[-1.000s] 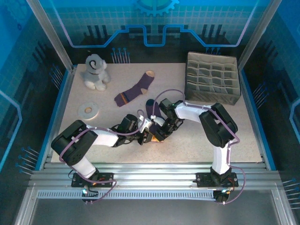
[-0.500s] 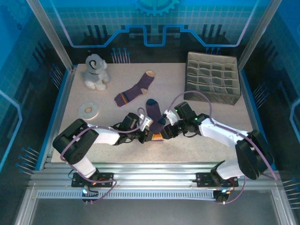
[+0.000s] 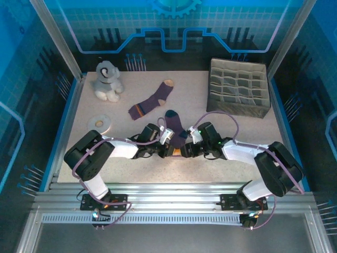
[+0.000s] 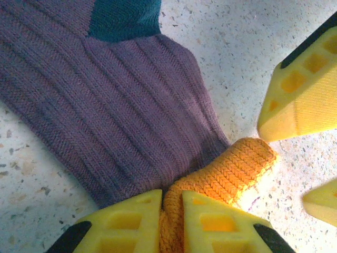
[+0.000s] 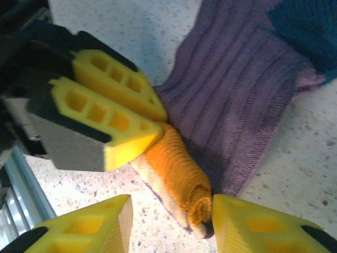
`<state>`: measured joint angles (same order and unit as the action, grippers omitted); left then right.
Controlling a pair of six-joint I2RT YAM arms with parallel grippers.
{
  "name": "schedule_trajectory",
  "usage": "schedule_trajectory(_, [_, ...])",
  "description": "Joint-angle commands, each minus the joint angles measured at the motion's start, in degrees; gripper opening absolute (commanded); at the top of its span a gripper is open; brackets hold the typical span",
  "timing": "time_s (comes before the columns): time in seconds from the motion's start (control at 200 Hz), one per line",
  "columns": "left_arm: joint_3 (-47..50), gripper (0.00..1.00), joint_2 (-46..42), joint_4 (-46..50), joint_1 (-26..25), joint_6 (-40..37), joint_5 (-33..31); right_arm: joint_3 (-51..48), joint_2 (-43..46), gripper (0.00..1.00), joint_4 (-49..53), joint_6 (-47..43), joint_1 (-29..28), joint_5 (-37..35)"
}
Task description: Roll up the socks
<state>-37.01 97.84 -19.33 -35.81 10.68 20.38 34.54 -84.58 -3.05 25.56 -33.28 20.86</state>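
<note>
Fingers [image 4: 131, 224] of my left gripper [image 4: 171, 203] sit nearly closed, pinching the orange cuff [image 4: 231, 168] of the navy-toed sock [image 4: 116, 105] between their yellow tips. On the left wrist camera I see the cuff bunched into a short, thick roll that pokes out past the fingertips, its chunky knit brightly lit. Beyond it the purple ribbed leg spreads flat on the speckled table [image 4: 253, 47], with a dark navy patch at the top edge of that view.

My right gripper [image 5: 171, 224] stands partly open and holds nothing. Its two yellow fingers [image 5: 258, 229] sit on either side of the free end of the orange roll, one just beside it and the other apart from it. I cannot tell whether the nearer one touches the knit. On the right wrist camera the roll looks tightly wound, with a paler layer showing at its end.

From overhead, this sock lies near the front middle of the table. Its cuff end is between the two grippers and its navy toe points toward the back. The tan-toed sock [image 3: 151, 100] lies stretched out flat farther back and to the left, apart from the first, with its tan toe toward the back and an orange band near its cuff. A plush toy [image 3: 107, 81] sits at the back left, a white ring [image 3: 105, 122] lies on the left side, and a grey divided box [image 3: 237, 109] stands at the back right.
</note>
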Motion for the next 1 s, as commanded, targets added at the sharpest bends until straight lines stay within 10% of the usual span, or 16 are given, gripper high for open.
schedule_trajectory(0.0, [0.6,0.11,3.1,6.8,-0.3,0.8,-1.8,3.3,-2.7,0.41,2.0,2.0,0.9,-2.8])
schedule_trajectory(0.495, [1.4,0.19,-3.3,6.6,-0.3,-2.9,-1.5,11.8,-12.1,0.23,19.7,1.7,1.0,-10.1])
schedule_trajectory(0.996, [1.6,0.35,-24.5,14.4,-1.1,-29.7,-2.2,12.5,-13.4,0.22,21.8,0.2,0.6,-10.7])
